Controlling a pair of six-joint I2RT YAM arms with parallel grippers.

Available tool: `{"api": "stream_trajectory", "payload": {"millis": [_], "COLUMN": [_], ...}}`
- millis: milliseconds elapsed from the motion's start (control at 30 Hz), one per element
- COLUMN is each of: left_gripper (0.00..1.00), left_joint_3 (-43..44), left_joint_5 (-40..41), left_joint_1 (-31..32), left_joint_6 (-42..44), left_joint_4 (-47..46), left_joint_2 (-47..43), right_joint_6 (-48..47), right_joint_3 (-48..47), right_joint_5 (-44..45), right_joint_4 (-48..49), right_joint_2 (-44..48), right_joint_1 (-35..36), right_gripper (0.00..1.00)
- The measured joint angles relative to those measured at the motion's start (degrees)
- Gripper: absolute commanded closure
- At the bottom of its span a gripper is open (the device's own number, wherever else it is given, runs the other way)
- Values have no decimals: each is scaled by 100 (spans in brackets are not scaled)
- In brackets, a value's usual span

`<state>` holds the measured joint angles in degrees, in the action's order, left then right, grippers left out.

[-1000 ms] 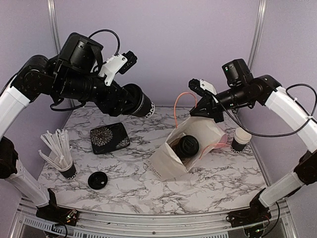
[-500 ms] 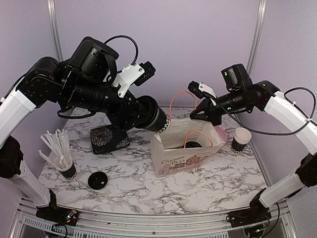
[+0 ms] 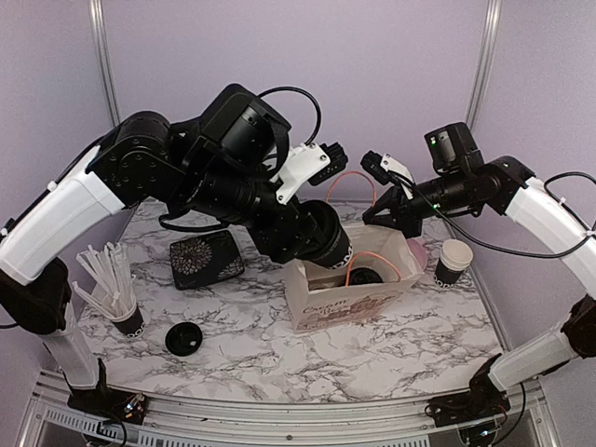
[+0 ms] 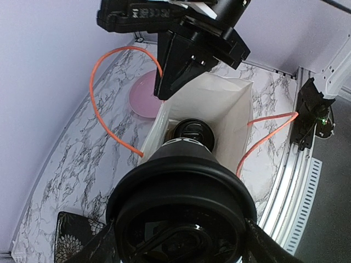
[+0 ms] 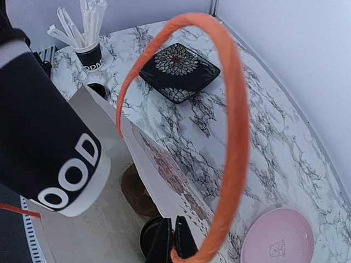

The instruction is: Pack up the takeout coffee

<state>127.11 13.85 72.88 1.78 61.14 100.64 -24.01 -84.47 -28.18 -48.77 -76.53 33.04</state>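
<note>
My left end effector (image 3: 315, 237) is clamped around a lidded coffee cup (image 5: 44, 142), fingers spread wide on either side of its black wall. The cup is tipped over, base aimed down at the open mouth of the white paper bag (image 3: 340, 303), hanging just above the bag's far-left rim. White lettering shows on its side in the right wrist view.

My right end effector (image 5: 174, 241) is pinched together on the bag's far orange handle (image 5: 236, 126), with the loop arching above it. The bag stands upright in the middle of the counter (image 3: 279, 363).

Looking down through the left wrist view, 1 cup is in the bag: a 2nd lidded cup (image 4: 192, 133) sitting upright at the bottom.

To the right of the bag, an open cup (image 3: 453, 261) stands beside a pink plate (image 5: 277, 241). Near left, 1 loose lid (image 3: 183, 339) lies flat, close to the cup of straws (image 3: 116, 289). A black floral dish (image 3: 207, 258) sits left of the bag.
</note>
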Motion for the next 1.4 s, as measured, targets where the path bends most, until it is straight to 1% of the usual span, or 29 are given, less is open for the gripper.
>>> {"api": "stream_trajectory", "payload": {"millis": [200,400,667,867,1100,1133,1200,1300,1400], "left_gripper": [47,52,52,52,53,53,53,54,55], "left_joint_3": [63,61,61,61,-39,-70,-146,-308,-431], "left_joint_5": [-20,286,713,885,1163,1193,1255,1379,1543], "left_joint_1": [66,188,260,334,459,474,507,577,699], "left_joint_6": [131,236,374,442,466,450,407,339,306], "left_joint_4": [7,9,48,61,131,151,219,337,448], "left_joint_2": [422,564,940,1202,1305,1305,1300,1292,1292], "right_joint_6": [81,142,177,260,299,299,286,175,-205], "right_joint_3": [0,0,83,221,289,313,354,356,20], "right_joint_5": [-129,-365,-688,-824,-898,-903,-938,-1196,-1558], "right_joint_4": [7,4,4,26,39,37,31,-52,-590], "right_joint_2": [0,9,76,79,157,192,271,317,127], "right_joint_1": [0,0,0,0,0,0,0,0,0], "right_gripper": [100,100,100,100,100,98,89,72,61]}}
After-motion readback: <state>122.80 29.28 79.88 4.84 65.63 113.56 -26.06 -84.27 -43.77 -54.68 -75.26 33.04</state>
